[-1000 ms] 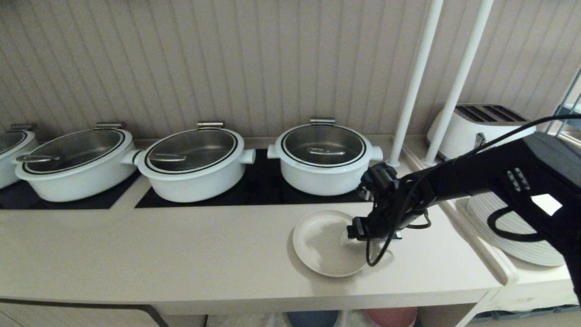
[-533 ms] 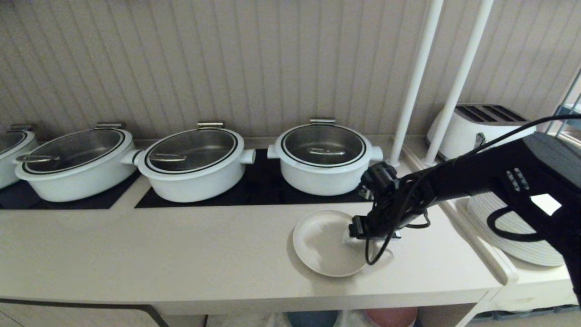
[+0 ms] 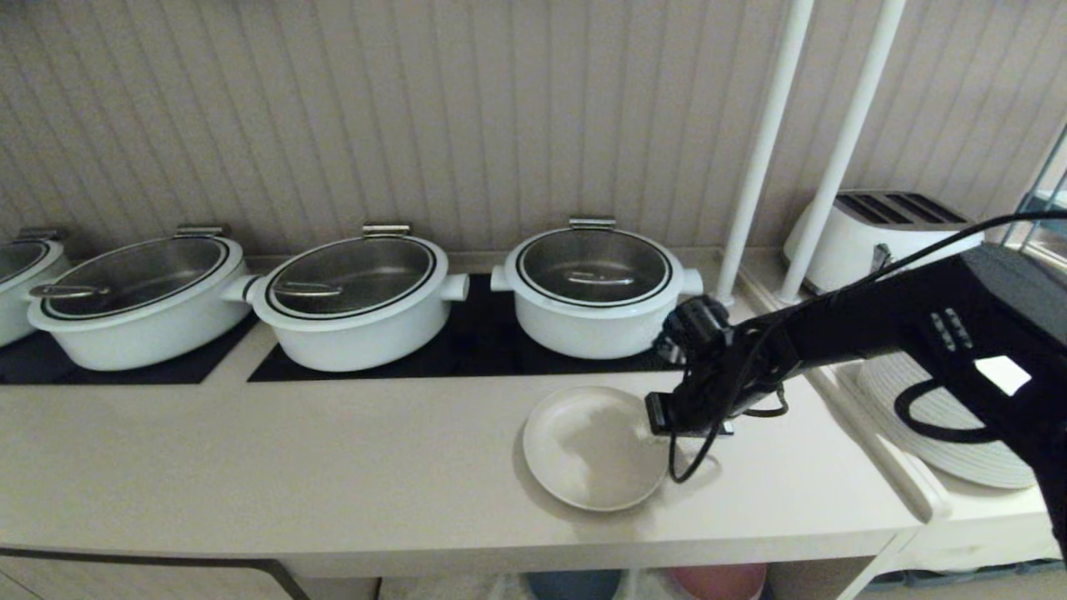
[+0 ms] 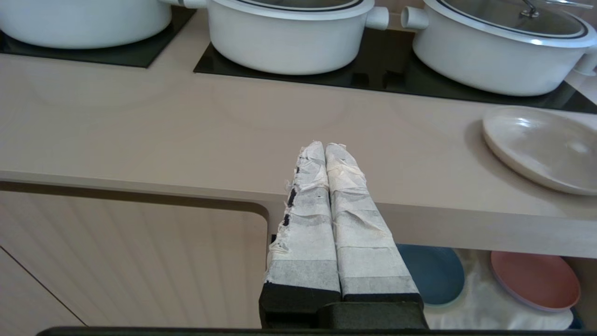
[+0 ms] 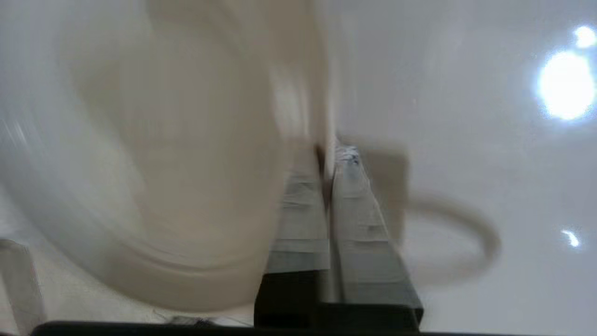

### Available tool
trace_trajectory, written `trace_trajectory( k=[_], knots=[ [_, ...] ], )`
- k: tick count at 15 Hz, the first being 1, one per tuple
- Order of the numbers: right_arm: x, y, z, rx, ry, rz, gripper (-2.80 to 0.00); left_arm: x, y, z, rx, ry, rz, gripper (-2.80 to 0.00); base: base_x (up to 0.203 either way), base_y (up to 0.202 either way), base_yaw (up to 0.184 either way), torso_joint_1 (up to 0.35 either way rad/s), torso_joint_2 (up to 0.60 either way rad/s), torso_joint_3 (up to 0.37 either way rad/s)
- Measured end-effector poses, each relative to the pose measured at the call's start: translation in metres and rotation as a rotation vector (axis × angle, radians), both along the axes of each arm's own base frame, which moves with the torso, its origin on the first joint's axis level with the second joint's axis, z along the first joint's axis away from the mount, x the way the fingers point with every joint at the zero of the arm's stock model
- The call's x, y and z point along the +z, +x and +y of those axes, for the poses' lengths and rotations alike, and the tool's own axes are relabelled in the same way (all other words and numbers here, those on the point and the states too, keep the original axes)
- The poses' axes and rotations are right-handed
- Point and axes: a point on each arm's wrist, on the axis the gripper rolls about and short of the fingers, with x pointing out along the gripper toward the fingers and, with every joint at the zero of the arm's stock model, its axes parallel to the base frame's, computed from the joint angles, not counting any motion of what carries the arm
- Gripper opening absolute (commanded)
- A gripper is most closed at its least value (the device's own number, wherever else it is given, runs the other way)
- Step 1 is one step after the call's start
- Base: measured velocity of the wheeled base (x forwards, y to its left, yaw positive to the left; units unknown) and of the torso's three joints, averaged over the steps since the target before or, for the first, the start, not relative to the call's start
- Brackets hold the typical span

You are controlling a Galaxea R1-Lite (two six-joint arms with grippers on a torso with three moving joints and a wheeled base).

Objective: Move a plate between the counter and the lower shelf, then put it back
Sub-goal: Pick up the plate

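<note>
head view: the plate [image 3: 593, 447] sits on the counter [image 3: 333, 467], in front of the rightmost white pot [image 3: 593, 296] and just clear of the black hob panel [image 3: 467, 350]. the right gripper [image 3: 658, 414] is down at the plate's right edge, its black arm reaching in from the right. the fingertips themselves are hidden behind the wrist body in this view, so the grip can't be read here.

right wrist view fills that gap: the two taped fingers [image 5: 354, 210] are nearly together at the plate's rim [image 5: 326, 140], and the claw is still closing. the plate is heavily blurred in this view; the counter surface lies beyond it.

left wrist view: the left gripper [image 4: 326, 154] hangs low in front of the counter edge, taped fingers pressed together, gripping nothing. only this view properly shows the lower shelf [image 4: 475, 298] under the counter, with a blue plate [image 4: 431, 273] and a pink plate [image 4: 536, 280] lying on its white cloth; head view catches just their top edges.

head view alone shows the toaster [image 3: 884, 233] and the stacked white plates [image 3: 942, 425] on the side ledge to the right.
</note>
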Motion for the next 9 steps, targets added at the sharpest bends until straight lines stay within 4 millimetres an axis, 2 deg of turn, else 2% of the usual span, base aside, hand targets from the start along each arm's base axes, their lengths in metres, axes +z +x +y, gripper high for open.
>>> trace_trajectory(
  k=[9],
  knots=[
    [-0.0014, -0.0016, -0.0020, -0.031, -0.045, -0.002, -2.80, 0.0000, 0.0000, 0.0000, 0.000, 0.000, 0.000, -2.80, 0.000, 0.000, 0.000, 0.000, 0.00, 0.000]
  ],
)
